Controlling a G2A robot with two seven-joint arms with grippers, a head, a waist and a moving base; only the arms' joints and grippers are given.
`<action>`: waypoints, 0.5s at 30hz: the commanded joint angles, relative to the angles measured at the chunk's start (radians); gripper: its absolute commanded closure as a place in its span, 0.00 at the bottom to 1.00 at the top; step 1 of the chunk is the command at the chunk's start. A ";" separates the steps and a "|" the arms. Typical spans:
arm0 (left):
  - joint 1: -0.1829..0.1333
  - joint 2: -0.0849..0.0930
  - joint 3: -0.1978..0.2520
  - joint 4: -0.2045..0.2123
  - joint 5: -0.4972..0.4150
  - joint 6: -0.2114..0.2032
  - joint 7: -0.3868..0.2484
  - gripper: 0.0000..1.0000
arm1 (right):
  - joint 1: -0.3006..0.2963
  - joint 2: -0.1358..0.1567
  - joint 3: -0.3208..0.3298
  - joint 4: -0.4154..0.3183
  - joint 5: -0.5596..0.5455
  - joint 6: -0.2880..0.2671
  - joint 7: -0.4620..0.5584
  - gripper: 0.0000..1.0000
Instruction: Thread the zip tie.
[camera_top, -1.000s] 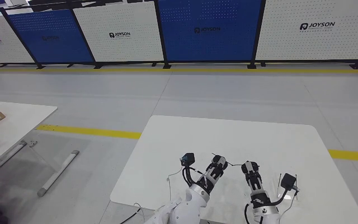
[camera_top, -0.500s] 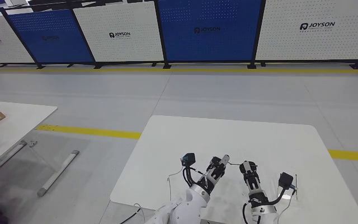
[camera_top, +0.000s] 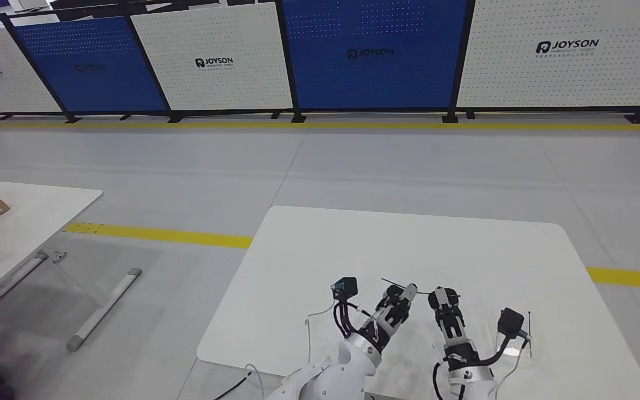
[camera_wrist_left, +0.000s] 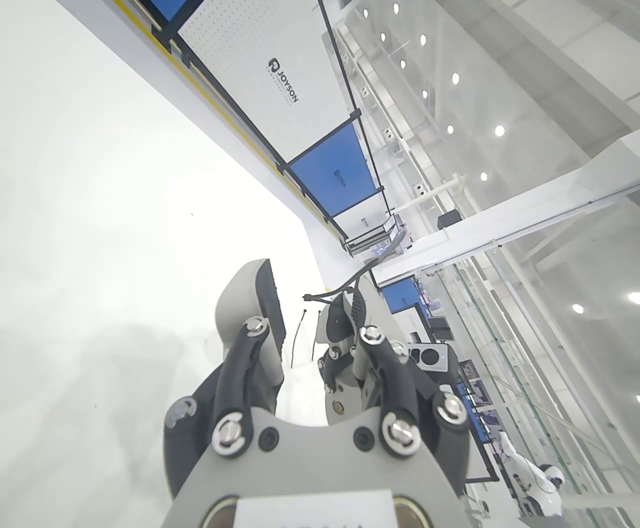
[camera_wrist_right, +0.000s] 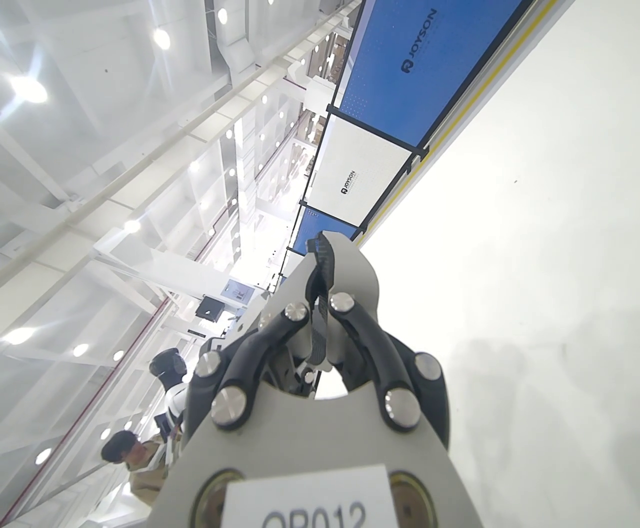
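both arms low over near edge of tabletop (camera_top: 420, 240), tools side by side. right tool (camera_wrist_right: 325, 250) clamped on zip tie (camera_wrist_right: 318, 300), strap running between its fingers. left tool (camera_wrist_left: 312, 282) spread wide, gripping nothing. strap's free end too thin to trace from above.

Three thin black plastic zip ties: one held zip tie (camera_wrist_right: 321, 272) and two loose zip ties (camera_wrist_left: 299, 340). Two white rectangular tables — the work table (camera_top: 400, 240) and the side table (camera_top: 40, 215). Two grey-and-black grippers — left gripper (camera_wrist_left: 312, 296), right gripper (camera_wrist_right: 322, 247). Two blue pegboard panels (camera_top: 375, 50).
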 joint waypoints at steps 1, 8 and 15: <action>-0.003 -0.002 0.002 0.003 0.001 0.001 0.001 0.74 | 0.000 -0.001 0.001 0.001 0.004 -0.001 0.001 1.00; -0.006 -0.006 0.000 0.005 0.004 0.002 0.004 0.88 | 0.002 -0.006 0.004 0.006 0.008 -0.003 0.007 1.00; -0.001 -0.007 -0.005 0.003 0.010 0.003 0.001 1.00 | 0.001 -0.009 0.007 0.007 0.003 -0.006 0.008 1.00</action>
